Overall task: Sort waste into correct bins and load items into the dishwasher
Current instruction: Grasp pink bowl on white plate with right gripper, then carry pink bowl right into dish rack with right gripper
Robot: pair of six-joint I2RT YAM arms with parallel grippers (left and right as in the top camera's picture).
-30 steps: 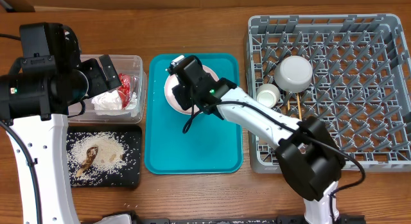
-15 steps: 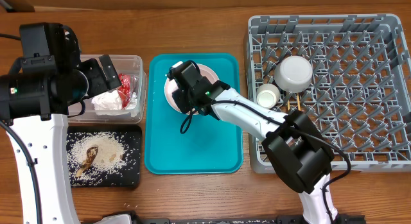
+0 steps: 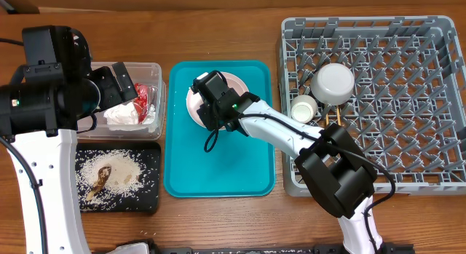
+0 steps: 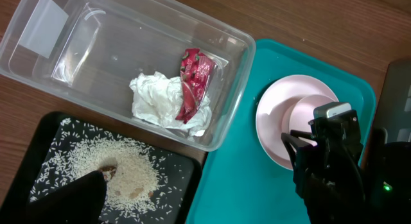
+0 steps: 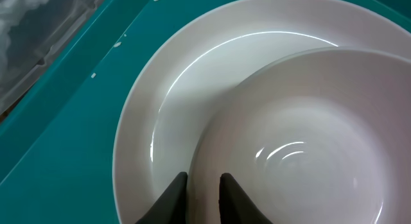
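A pink bowl [image 5: 308, 140] sits on a round pink plate [image 5: 173, 108] on the teal tray [image 3: 218, 167]. My right gripper [image 5: 203, 185] straddles the bowl's near rim, one finger inside and one outside, closing on it. It also shows in the overhead view [image 3: 207, 101]. My left gripper [image 3: 124, 86] hovers open and empty over the clear tub [image 3: 156, 72], which holds the white napkin [image 4: 157, 99] and red wrapper [image 4: 192, 83]. Rice and brown scraps [image 3: 116, 170] lie on the black tray [image 3: 149, 181].
The grey dish rack [image 3: 437, 36] at the right holds an upturned white bowl [image 3: 333, 83], a white cup [image 3: 303, 107] and chopsticks [image 3: 340, 123] near its left side. The right arm stretches from the rack's front corner across the teal tray.
The right gripper has moved down onto the bowl's rim over the plate. The left arm has not moved.
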